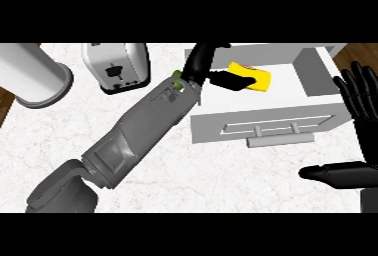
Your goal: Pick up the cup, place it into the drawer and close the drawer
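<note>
Evidently placing | left hand reached over the open drawer, fingers and thumb curled round the yellow cup, held low inside so it could be set down | right hand rested at right edge, fingers straight and spread | drawer front faced robot, not yet pushed shut | toaster and grey cylinder stood apart on counter

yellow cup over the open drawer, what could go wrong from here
1. The left hand is curled round the yellow cup above the open white drawer; released tilted, the cup might tip or roll inside.
2. Pulling back, the grey forearm could brush the silver toaster beside it.
3. The open right hand hangs near the drawer's right wall and might bump it.
</note>
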